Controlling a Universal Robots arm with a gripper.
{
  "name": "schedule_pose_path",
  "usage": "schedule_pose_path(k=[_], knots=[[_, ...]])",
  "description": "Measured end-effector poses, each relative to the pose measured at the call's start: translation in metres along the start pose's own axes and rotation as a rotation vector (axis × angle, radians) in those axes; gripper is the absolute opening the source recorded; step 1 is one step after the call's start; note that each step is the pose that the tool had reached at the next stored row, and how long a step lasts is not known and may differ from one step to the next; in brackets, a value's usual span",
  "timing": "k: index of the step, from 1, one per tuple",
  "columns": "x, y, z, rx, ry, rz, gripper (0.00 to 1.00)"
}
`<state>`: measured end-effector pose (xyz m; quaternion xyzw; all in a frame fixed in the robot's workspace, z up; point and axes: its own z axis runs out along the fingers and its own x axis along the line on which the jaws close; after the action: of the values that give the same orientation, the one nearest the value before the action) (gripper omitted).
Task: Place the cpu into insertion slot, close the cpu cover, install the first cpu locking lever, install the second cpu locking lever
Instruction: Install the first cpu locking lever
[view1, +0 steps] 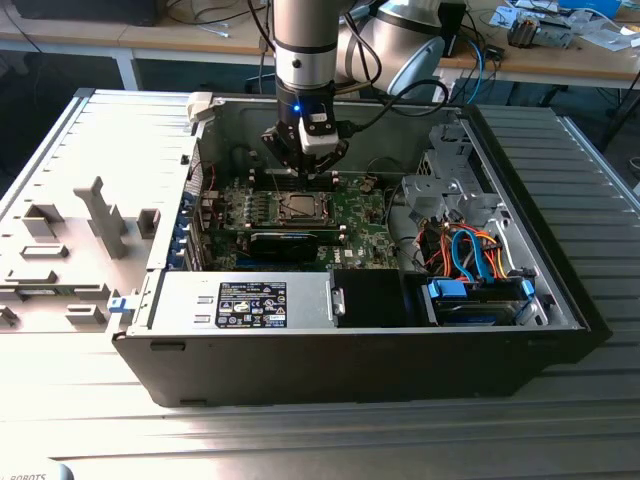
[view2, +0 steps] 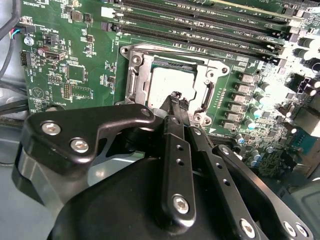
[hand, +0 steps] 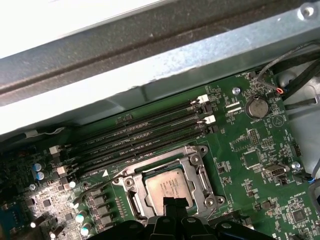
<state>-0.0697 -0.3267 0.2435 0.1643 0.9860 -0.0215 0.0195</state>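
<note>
Black jaws pinched closed, empty, over dull silver square cpu (view2: 170, 85); metal cpu cover (view2: 137, 65) framing it.

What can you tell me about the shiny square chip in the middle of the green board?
The cpu is a flat square chip with a dull silver-grey metal top and faint print on it. It lies level in the insertion slot on the green motherboard, framed by the silver cpu cover, whose window leaves its top showing. In both wrist views the black gripper has its fingertips together right over the chip's edge; whether they touch it I cannot tell. The long black memory slots run beside it.
</note>
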Motion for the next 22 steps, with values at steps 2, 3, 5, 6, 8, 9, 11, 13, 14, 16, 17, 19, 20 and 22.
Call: schedule_pose_path(k=[2,3,5,6,8,9,11,13,14,16,17,19,20,22], knots=[[0.0000,0.0000,0.0000,-0.0001,-0.0001,-0.002,0.11],[0.0000,0.0000,0.0000,-0.0002,-0.0001,-0.003,0.11],[0.0000,0.0000,0.0000,-0.0002,-0.0002,-0.005,0.11],[0.0000,0.0000,0.0000,-0.0004,-0.0002,-0.006,0.11],[0.0000,0.0000,0.0000,-0.0004,-0.0003,-0.008,0.11],[0.0000,0.0000,0.0000,-0.0004,-0.0003,-0.010,0.11],[0.0000,0.0000,0.0000,-0.0006,-0.0004,-0.012,0.11],[0.0000,0.0000,0.0000,-0.0006,-0.0005,-0.014,0.11],[0.0000,0.0000,0.0000,-0.0007,-0.0005,-0.015,0.11],[0.0000,0.0000,0.0000,-0.0008,-0.0006,-0.017,0.11],[0.0000,0.0000,0.0000,-0.0009,-0.0006,-0.018,0.11],[0.0000,0.0000,0.0001,-0.0011,-0.0008,-0.020,0.11],[0.0000,0.0000,0.0001,-0.0011,-0.0008,-0.021,0.11],[0.0000,0.0000,0.0000,-0.0013,-0.0010,-0.028,0.11]])
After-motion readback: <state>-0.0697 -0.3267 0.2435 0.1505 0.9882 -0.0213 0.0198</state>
